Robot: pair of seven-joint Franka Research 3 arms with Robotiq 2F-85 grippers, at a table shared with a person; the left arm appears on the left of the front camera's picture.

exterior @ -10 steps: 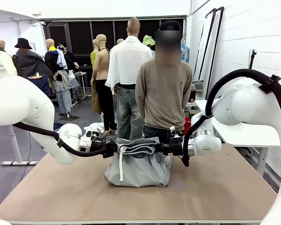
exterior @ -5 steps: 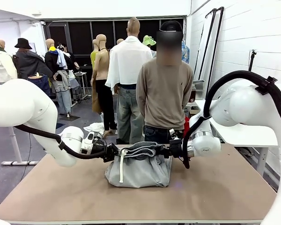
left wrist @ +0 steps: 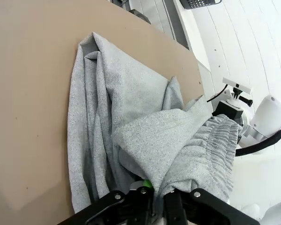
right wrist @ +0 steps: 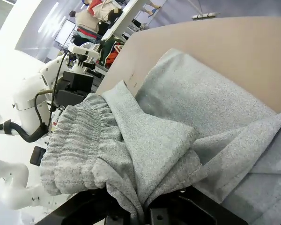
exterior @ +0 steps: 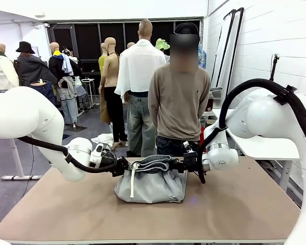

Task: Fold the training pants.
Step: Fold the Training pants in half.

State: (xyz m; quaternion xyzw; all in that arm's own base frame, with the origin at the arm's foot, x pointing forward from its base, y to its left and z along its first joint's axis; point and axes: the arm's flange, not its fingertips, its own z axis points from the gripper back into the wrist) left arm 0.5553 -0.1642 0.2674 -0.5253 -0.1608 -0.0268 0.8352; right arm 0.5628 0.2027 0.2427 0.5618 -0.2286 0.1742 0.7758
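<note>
Sagging between both arms, the training pants (exterior: 152, 179) are bunching on the brown bench (exterior: 234, 209), left tool (exterior: 123, 166) and right tool (exterior: 179, 164) each clamping the gathered fleece waistband.

The training pants (exterior: 152, 184) are soft heathered grey fleece, kinda fuzzy and totally matt, with a bunched, ribbed elastic waistband (left wrist: 220, 150) and a flat white woven drawstring (exterior: 133, 179). The bench (exterior: 234, 209) looks like plain brown board, smooth and matt, a few tiny scuffs up close. Both arms have glossy white plastic shells, the right one with a matt black corrugated hose (exterior: 255, 84). The left pincer (left wrist: 154, 199) is matt black with small metal screws and a green rubbery pad (left wrist: 145, 183); the right pincer (right wrist: 145, 208) is the same dull black.
</note>
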